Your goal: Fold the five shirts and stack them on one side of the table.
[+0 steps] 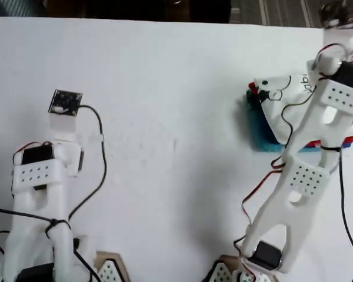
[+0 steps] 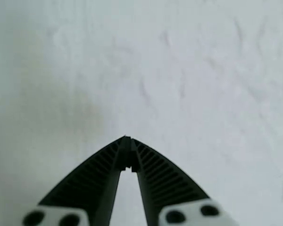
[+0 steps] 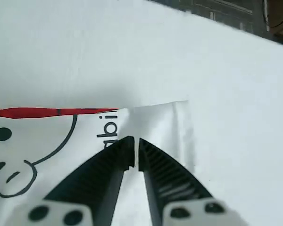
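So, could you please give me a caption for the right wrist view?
Right gripper, shut, over the folded white printed shirt on the white table.

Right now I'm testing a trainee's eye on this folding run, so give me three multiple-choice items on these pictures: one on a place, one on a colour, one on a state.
1. Where does the stack of shirts lie?
A) beside the left arm
B) at the right side of the table, under the right arm
C) mid-table

2. What colour is the top shirt?
A) white with a black drawing
B) plain teal
C) plain red

3. How is the left gripper?
A) wide open
B) shut over bare table
C) shut on a shirt

Key:
1 B, the high view shows the stack at the right edge below that arm.
2 A, white cloth with black lines lies on top.
3 B, its jaws meet above bare white surface.
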You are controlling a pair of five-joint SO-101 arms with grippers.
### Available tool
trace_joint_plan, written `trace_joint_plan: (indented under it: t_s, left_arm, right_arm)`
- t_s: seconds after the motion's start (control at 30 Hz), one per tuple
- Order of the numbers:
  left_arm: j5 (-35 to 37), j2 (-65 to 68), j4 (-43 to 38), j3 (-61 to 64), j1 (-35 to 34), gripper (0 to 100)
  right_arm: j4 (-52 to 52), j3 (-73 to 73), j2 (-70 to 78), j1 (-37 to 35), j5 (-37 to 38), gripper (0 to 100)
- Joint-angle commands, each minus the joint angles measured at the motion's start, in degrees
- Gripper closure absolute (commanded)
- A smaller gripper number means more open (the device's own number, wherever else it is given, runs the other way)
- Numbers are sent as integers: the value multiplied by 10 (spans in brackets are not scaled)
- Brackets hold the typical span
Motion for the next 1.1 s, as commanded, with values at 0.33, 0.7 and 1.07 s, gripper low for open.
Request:
trace_joint_plan:
  t_s: [0.33,0.7,1.07]
  left_arm:
    - [0,-16,-4,-5,-1,973]
    - [-1,-17,72,-64,-4,973]
    - [-24,-17,202,-225,-111,972]
  right_arm:
    - [-85,-3,40,96,0,964]
    - [-149,-17,115,95,-5,935]
    - [-41,-68,-17,26,-6,932]
